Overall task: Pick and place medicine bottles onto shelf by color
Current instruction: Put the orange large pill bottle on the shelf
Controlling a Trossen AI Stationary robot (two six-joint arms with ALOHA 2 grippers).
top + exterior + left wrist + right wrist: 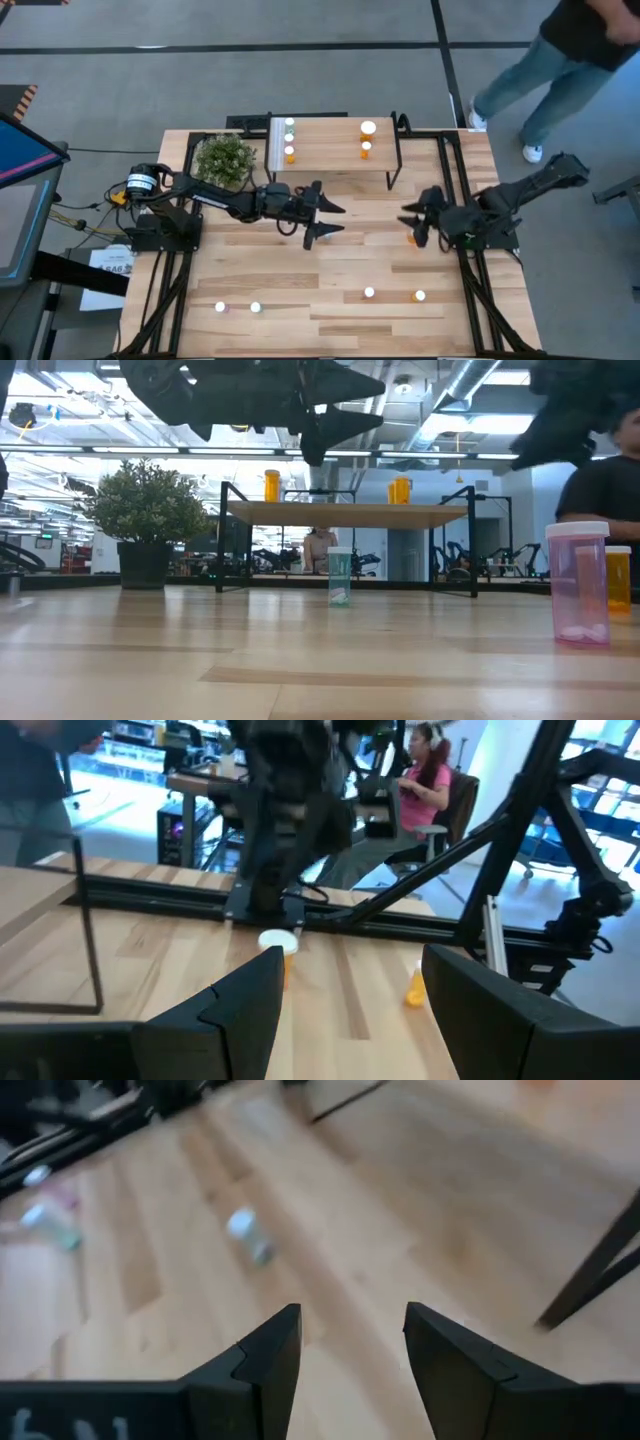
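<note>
A pale wooden table (330, 270) stood on a grey floor, with an open workshop room behind it. Nearest the front edge, four small bottles stood in a loose row: two toward the left (220, 307) (255, 307) and two toward the right, one white-capped (369, 293) and one orange (420, 296). In the low view a pink bottle (578, 583) stood close by, with an orange one just behind it. At mid-table the left end effector (325, 218) hovered above the wood, fingers spread and holding nothing. Facing it, well apart, the right end effector (410, 215) hung with its fingers likewise spread and empty, an orange bottle (412, 238) on the table just beside it. Farther back stood the shelf (330, 150), carrying a column of small bottles (290, 140) along its left end and two orange ones (367, 138) toward its right. A potted plant (224, 160) stood just left of the shelf. Beyond the table, a person (560, 60) stood on the floor.
</note>
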